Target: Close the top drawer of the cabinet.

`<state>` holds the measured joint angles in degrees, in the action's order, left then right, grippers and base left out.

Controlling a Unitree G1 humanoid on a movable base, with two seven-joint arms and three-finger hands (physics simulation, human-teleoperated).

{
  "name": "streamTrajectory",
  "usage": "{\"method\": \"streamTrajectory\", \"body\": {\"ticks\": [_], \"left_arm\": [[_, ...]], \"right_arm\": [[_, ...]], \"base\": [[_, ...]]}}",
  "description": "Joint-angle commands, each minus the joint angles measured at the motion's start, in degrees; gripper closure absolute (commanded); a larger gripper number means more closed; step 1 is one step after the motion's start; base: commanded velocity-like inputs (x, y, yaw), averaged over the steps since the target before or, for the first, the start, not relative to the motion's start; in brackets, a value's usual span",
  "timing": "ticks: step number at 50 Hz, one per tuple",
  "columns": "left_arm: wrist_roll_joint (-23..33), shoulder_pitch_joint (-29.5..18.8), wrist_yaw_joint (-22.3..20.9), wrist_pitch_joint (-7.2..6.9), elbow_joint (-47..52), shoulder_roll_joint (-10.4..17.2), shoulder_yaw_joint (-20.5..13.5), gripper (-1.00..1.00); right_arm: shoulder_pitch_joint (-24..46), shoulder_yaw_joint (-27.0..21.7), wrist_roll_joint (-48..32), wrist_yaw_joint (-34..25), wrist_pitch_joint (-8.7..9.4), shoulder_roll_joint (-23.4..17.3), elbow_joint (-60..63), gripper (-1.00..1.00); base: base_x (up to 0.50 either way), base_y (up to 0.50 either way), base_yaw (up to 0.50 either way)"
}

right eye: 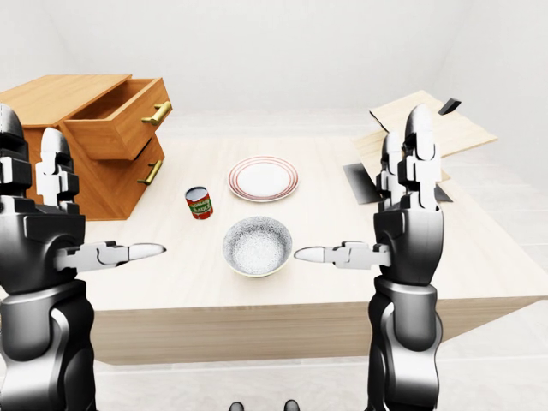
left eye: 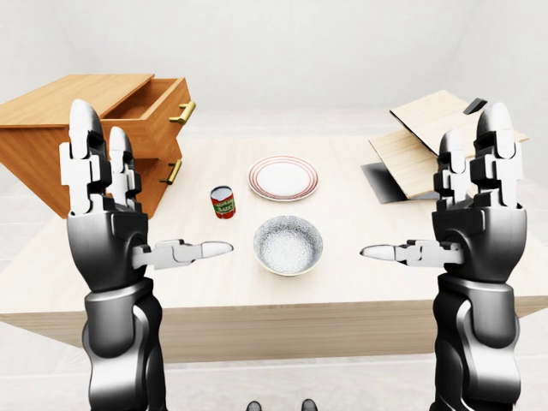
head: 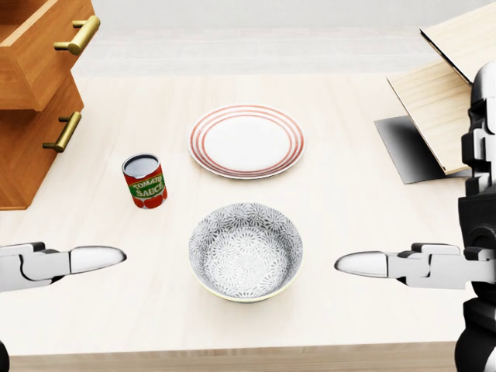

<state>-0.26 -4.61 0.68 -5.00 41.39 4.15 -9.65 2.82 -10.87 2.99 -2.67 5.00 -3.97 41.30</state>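
My left hand (left eye: 107,214) and right hand (left eye: 479,214) stand raised with fingers spread, gripping nothing, the bowl (head: 246,250) between my inward-pointing thumbs, the tomato sauce can (head: 145,180) and plate (head: 246,141) beyond on the counter (head: 349,256), and the cabinet's (left eye: 43,145) top drawer (left eye: 154,107) pulled out past my left fingers.

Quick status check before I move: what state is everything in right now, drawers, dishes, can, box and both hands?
top drawer: pulled out, open
lower drawer: shut
tomato sauce can: upright, slightly tilted in the head view
plate: empty, flat on the table
bowl: empty, upright
cardboard box: flaps open
left hand: open, holding nothing
right hand: open, holding nothing
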Motion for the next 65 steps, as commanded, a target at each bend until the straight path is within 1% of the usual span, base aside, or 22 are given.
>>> {"method": "streamTrajectory", "body": {"ticks": [1, 2, 5, 7, 11, 14, 18, 19, 22, 24, 28, 37, 41, 47, 51, 58, 60, 63, 64, 65], "left_arm": [[2.32, 0.07, -0.34, 0.0, -0.55, 0.54, 0.9, -1.0], [0.64, -0.05, -0.82, 0.0, 0.54, -0.1, 0.19, -1.0], [1.15, -0.07, -0.71, 0.0, 0.45, -0.01, 0.22, -1.0], [1.16, -0.1, -0.76, 0.0, 0.06, -0.09, 0.23, -1.0], [1.17, -0.51, -0.68, 0.0, 0.27, -0.03, 0.14, -1.0], [1.13, 0.21, -0.73, 0.0, 0.07, -0.26, 0.21, -1.0], [1.4, 0.16, -0.64, 0.0, -0.38, -0.13, 0.04, -1.0], [2.04, 0.73, -0.68, 0.0, 0.85, -0.14, 0.89, -1.0], [1.99, 0.46, -0.7, 0.0, -0.54, -0.3, 0.59, -1.0], [3.16, 0.68, -0.67, 0.0, 0.38, 0.2, 0.81, -1.0], [2.92, 0.13, -1.03, 0.0, 0.8, 0.0, 0.28, -1.0], [3.15, -0.22, -0.99, 0.0, 0.97, -0.23, 0.63, -1.0], [2.89, -0.48, -1.17, 0.0, 0.77, -0.12, 0.37, -1.0], [3.19, -0.48, -1.12, 0.0, 1.06, -0.14, 0.85, -1.0], [2.87, -1.2, -1.35, 0.0, 1.02, 0.13, 0.27, -1.0], [3.05, -0.71, -1.49, 0.0, 0.63, 0.0, 0.47, -1.0], [3.11, -0.64, -1.44, 0.0, 0.54, -0.04, 0.57, -1.0], [3.25, -0.55, -1.44, 0.0, 0.03, -0.08, 0.76, -1.0], [3.18, -0.67, -1.47, 0.0, -0.11, -0.05, 0.65, -1.0], [3.0, -0.8, -1.52, 0.0, -0.35, -0.05, 0.51, -1.0]], "right_arm": [[0.25, -0.38, 0.29, -0.02, 0.0, -0.24, 0.29, -1.0], [0.3, -0.42, 0.25, -0.03, 0.0, -0.27, -0.16, -1.0], [-0.07, -0.46, 0.14, -0.22, 0.0, -0.23, -1.3, -1.0], [-0.2, 0.27, -0.74, -0.81, 0.0, -1.07, -0.95, -1.0], [-0.05, 0.8, -2.07, -0.91, 0.0, -0.8, -2.47, -1.0], [-0.38, 1.36, -2.43, -0.95, 0.0, -0.34, -2.37, -1.0], [0.22, 1.08, -2.19, -0.86, 0.0, -0.14, -2.35, -1.0], [-0.09, 1.76, -3.16, -0.77, 0.0, -0.4, -2.15, -1.0], [0.2, 1.54, -3.45, -0.82, 0.0, -0.45, -2.31, -1.0], [0.16, 1.48, -3.68, -0.87, 0.0, -0.34, -2.25, -1.0], [0.41, 1.76, -3.95, -0.95, 0.0, -0.12, -2.13, -1.0], [0.63, 1.27, -4.03, -1.24, 0.0, -0.21, -1.89, -1.0], [0.54, 2.12, -5.27, -1.38, 0.0, -0.78, -1.18, -1.0], [0.71, 2.61, -6.16, -1.64, 0.0, -0.44, -0.65, -1.0], [0.6, 2.71, -6.78, -2.05, 0.0, -0.39, -0.9, -1.0], [0.5, 2.85, -7.31, -2.34, 0.0, -0.08, -0.98, -1.0], [0.5, 2.63, -7.22, -2.41, 0.0, 0.0, -0.82, -1.0], [0.16, 1.81, -4.87, -2.78, 0.0, 1.15, -0.87, -1.0], [-0.07, 2.37, -6.6, -2.36, 0.0, 0.17, -1.54, -1.0], [-0.15, 2.39, -6.3, -2.48, 0.0, 0.37, -1.78, -1.0]], "base": [[0.0, 0.0, 0.0], [0.0, 0.0, 0.0], [0.0, 0.0, 0.0], [0.0, 0.0, 0.0], [0.0, 0.5, 0.0], [0.0, 0.5, 0.0], [0.0, 0.5, 0.0], [0.0, 0.5, 0.0], [0.0, 0.5, 0.0], [0.0, 0.5, 0.0], [0.0, 0.5, 0.0], [0.0, 0.5, 0.0], [0.0, 0.5, 0.0], [0.0, 0.5, 0.0], [0.0, 0.5, 0.0], [0.0, 0.5, 0.0], [0.0, 0.5, 0.0], [0.0, 0.5, 0.0], [0.0, 0.5, 0.0], [0.0, 0.5, 0.0]]}}
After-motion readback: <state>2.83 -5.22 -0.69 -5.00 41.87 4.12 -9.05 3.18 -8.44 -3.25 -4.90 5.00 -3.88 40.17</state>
